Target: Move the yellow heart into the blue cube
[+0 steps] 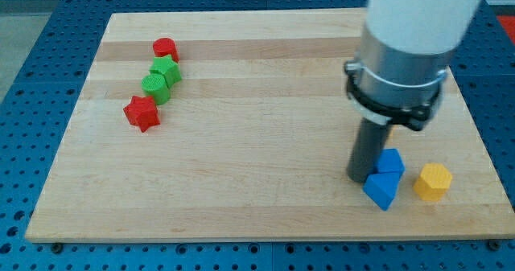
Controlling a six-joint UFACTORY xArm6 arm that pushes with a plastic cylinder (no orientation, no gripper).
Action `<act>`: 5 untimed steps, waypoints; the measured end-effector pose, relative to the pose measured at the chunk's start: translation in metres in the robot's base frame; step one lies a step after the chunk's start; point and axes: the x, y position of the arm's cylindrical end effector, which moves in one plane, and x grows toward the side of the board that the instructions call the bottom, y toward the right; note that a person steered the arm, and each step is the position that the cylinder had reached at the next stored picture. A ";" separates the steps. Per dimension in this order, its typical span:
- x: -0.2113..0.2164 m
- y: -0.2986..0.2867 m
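A pale wooden board is laid on a blue perforated table, and the arm is seen coming down from the view's top right as a white and grey cylinder ending in a dark rod. My tip is set on the board just to the view's left of two blue blocks: an upper blue block and a lower blue block, which touch each other; their exact shapes cannot be made out. Whether the rod touches them cannot be told. No hand is carried, so nothing is grasped. The yellow block, which is a hexagon, is found just to the view's right of the blue pair, a narrow gap being left between. Well apart, at the view's upper left, a red cylinder, two green blocks and a red star are lined up in a slanting row.
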 end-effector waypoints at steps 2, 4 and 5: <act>0.000 0.008; -0.029 -0.044; -0.093 -0.023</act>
